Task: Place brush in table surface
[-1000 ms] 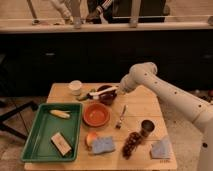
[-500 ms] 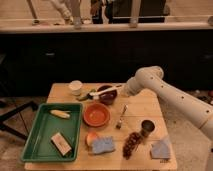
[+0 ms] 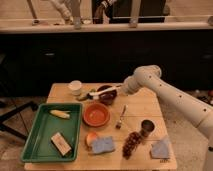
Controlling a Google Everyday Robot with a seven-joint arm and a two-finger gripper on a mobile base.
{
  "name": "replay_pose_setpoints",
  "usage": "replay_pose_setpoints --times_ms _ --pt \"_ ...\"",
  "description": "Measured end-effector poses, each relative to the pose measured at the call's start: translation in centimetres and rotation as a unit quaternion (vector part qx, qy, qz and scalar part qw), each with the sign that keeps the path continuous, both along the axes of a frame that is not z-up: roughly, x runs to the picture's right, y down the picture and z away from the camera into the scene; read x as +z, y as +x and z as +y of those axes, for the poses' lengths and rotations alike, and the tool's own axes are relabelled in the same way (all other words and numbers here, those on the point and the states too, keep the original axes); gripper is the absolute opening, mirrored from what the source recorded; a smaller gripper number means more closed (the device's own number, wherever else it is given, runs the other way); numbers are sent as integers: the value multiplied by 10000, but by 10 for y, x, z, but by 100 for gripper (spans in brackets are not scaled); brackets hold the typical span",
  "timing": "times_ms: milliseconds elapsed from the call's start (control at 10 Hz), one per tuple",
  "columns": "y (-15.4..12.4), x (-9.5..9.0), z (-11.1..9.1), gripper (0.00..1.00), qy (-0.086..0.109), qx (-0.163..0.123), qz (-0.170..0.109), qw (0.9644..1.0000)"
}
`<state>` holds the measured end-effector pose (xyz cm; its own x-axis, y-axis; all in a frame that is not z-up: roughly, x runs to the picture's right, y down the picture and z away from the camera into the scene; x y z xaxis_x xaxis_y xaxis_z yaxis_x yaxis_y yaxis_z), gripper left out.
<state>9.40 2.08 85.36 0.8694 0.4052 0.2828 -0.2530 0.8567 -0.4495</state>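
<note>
Gripper [image 3: 121,89] has barely moved, at the brush [image 3: 106,91] handle's end. Brush still lies across the bowl [image 3: 109,99].

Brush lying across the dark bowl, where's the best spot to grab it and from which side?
Take the brush by its cream-white handle, near the right end past the rim of the dark bowl, coming from the right, where the end effector sits. The handle is slim and straight, probably easy to pinch; the greenish head points left toward the white cup.
</note>
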Motion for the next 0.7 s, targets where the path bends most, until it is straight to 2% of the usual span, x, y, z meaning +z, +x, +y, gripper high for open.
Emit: replay_pose_setpoints --times_ms 300,700 --pt "-14 0 -5 80 116 -262 -264 9992" --pt "-31 1 -13 80 225 -568 -525 9968"
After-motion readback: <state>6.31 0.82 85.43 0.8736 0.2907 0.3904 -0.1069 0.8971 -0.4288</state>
